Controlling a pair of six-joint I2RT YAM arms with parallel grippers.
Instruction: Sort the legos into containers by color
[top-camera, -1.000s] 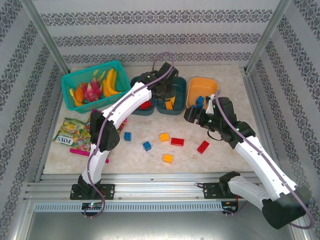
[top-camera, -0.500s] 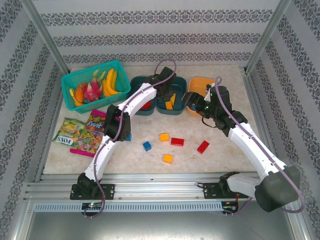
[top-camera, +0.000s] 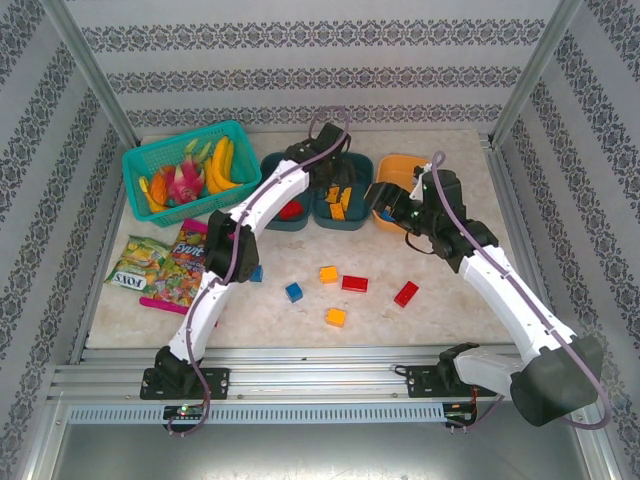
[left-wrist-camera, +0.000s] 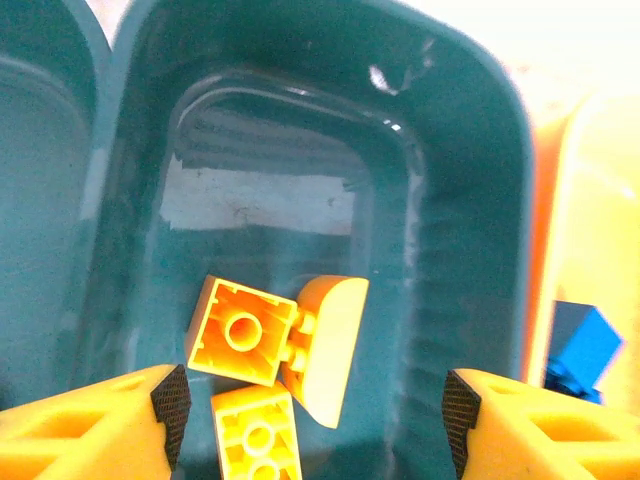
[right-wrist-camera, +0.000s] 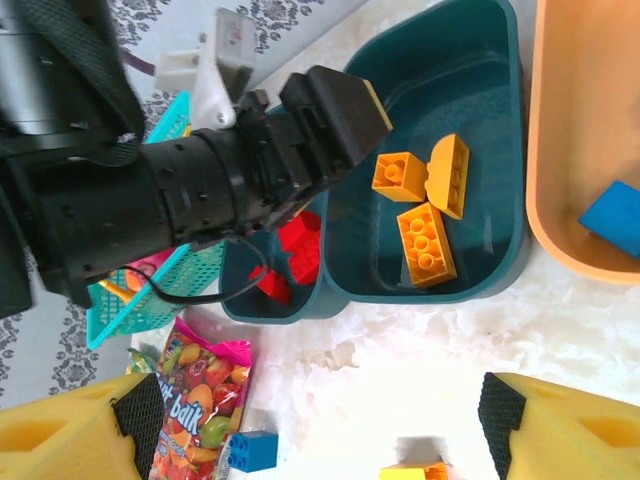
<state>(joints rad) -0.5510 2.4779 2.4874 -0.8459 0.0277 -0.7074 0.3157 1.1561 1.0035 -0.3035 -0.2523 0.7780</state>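
My left gripper (top-camera: 335, 180) (left-wrist-camera: 310, 410) hangs open over the middle dark teal container (top-camera: 345, 224) (left-wrist-camera: 470, 200), with nothing between its fingers. Three orange legos (left-wrist-camera: 243, 330) (left-wrist-camera: 325, 345) (left-wrist-camera: 258, 435) lie on that tub's floor below it. The left teal container (top-camera: 283, 224) holds red legos (right-wrist-camera: 300, 240). The orange container (top-camera: 410, 165) holds blue legos (right-wrist-camera: 612, 215). My right gripper (top-camera: 385, 198) (right-wrist-camera: 320, 410) is open and empty above the edge of the orange container. Loose legos lie on the table: blue (top-camera: 255, 272) (top-camera: 293, 291), orange (top-camera: 328, 273) (top-camera: 335, 317), red (top-camera: 354, 283) (top-camera: 406, 293).
A turquoise mesh basket (top-camera: 150, 155) of toy fruit stands at the back left. Snack bags (top-camera: 160, 265) lie at the left edge of the table. Metal frame posts and patterned walls close in the table on three sides.
My left gripper has opened over the middle teal tub and the orange lego it held now lies in the tub. My right arm swung toward the orange tub a second ago, then held still.
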